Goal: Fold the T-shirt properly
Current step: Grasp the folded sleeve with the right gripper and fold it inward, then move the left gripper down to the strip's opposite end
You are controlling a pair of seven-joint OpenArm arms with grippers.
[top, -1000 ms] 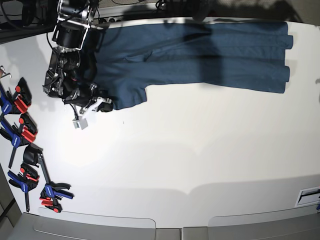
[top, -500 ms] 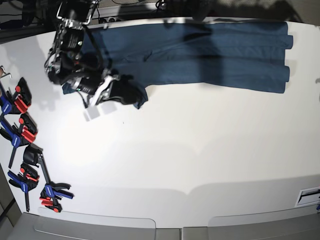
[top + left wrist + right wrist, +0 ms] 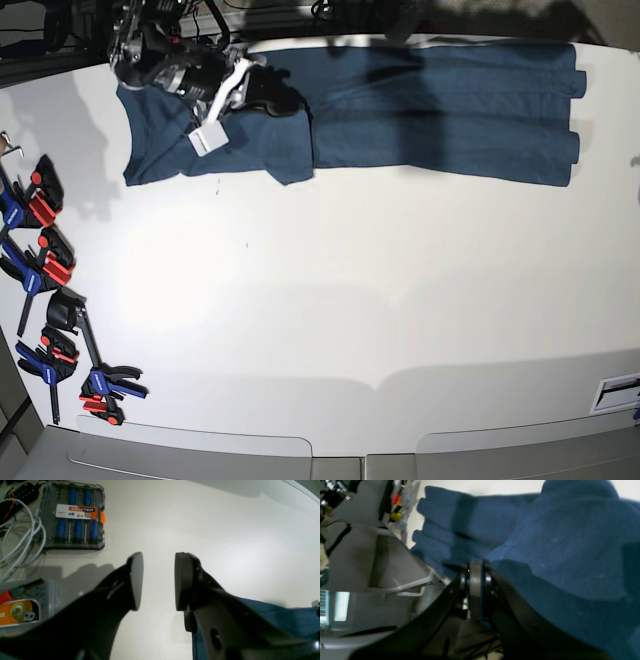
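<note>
Readable text: the clear screwdriver case (image 3: pixel 74 517) in the left wrist view carries a label reading "DEXTER" and "x6"; smaller print on it is illegible. A second plastic box (image 3: pixel 23 605) at that view's left edge has an orange sticker with a cartoon face; its lettering is cut off by the frame. A small printed label (image 3: pixel 615 392) sits at the table's (image 3: pixel 350 290) right edge in the base view, too small to read.

T-shirt (image 3: pixel 420 100): lies along the far edge of the table, flat on the right, with its left portion doubled over on itself. In the left wrist view only a blue corner shows at lower right, partly behind the finger.

Right gripper (image 3: pixel 475 580): jaws pressed together on a fold of the T-shirt, blue cloth visible between the pads. In the base view it sits over the shirt's upper left part, arm body hiding the cloth there.

Left gripper (image 3: pixel 158 580): jaws apart, bare table between them, holding nothing. Not visible in the base view.

Blue and red clamps (image 3: pixel 45 270) line the table's left edge.
</note>
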